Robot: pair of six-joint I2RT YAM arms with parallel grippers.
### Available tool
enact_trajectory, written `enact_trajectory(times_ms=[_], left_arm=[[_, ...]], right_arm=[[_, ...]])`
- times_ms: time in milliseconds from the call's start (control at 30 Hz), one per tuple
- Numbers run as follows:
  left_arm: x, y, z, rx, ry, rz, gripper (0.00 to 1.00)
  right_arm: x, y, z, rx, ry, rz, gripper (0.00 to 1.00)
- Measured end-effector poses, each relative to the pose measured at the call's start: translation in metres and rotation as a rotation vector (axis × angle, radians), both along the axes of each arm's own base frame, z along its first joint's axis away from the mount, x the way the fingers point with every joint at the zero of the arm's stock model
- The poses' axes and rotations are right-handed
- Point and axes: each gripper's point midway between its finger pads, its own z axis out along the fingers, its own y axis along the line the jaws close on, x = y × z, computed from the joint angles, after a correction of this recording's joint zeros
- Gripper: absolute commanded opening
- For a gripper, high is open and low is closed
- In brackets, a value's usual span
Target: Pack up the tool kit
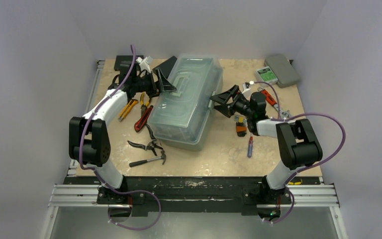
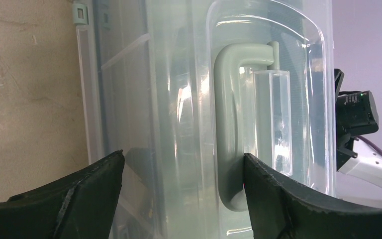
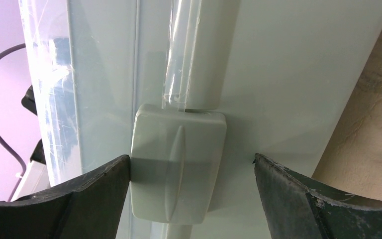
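**Clerk:** Entry one, the piece to be packed; where is it?

**Me:** Toolbox [image 1: 186,102]; sage-green, translucent lid [image 2: 129,99] down; stands mid-bench [image 1: 219,154], long side running near to far; handle [image 2: 226,124] folded flat in the lid's recess.

**Clerk:** Entry two, your left claw?

**Me:** Left claw [image 1: 163,82]; spread wide, pinching nothing; placed at the far left of the toolbox, over the lid; one finger [image 2: 278,199] beside the end of the handle, the other [image 2: 79,199] over the lid's outer strip; whether either touches, I cannot tell.

**Clerk:** Entry three, the right?

**Me:** Right claw [image 1: 220,102]; spread wide, pinching nothing; faces the right wall of the toolbox, jaws on either side of the latch [image 3: 179,167]; one finger [image 3: 79,204] just beside the latch's edge; contact not clear.

**Clerk:** Loose tools, left of the toolbox?

**Me:** Yellow-handled pliers [image 1: 128,108]; red-and-black tool [image 1: 143,118] just beside them; black-handled pliers [image 1: 146,145] nearer; hammer [image 1: 149,159] nearest of all; every one lying flat on the bench, apart from the claws.

**Clerk:** Right of it?

**Me:** Screwdriver [image 1: 250,146], near; orange-and-black piece [image 1: 241,127], partly hidden by my right arm, kind not clear; red tool [image 1: 267,96], farther back.

**Clerk:** Sundries?

**Me:** Grey case [image 1: 283,69], far right corner; green-labelled pack [image 1: 265,74] touching it on the left; flat black box [image 1: 124,63], far left corner.
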Motion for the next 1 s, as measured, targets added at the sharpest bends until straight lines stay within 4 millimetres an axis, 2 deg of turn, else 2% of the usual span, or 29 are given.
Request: enact_trajectory(times_ms=[300,367,400,467,567,867,1000], left_arm=[[0.000,0.000,0.000,0.000,-0.002,0.001,0.46],[0.000,0.000,0.000,0.000,-0.002,0.001,0.46],[0.000,0.000,0.000,0.000,-0.002,0.001,0.46],[0.001,0.001,0.000,0.000,-0.003,0.004,0.46],[0.001,0.002,0.000,0.001,-0.004,0.006,0.46],[0.004,0.004,0.000,0.004,-0.007,0.017,0.46],[0.004,0.004,0.000,0.006,-0.009,0.020,0.46]], right_arm=[[-0.007,0.005,0.013,0.009,0.006,0.003,0.83],[-0.010,0.007,0.020,0.009,0.000,0.007,0.77],[-0.011,0.008,0.023,0.009,-0.006,0.007,0.70],[-0.011,0.009,0.021,0.009,0.009,0.002,0.54],[-0.010,0.008,0.014,0.012,0.058,-0.011,0.41],[-0.008,0.010,0.016,-0.022,0.089,0.004,0.24],[-0.009,0.010,0.016,-0.057,0.098,-0.011,0.22]])
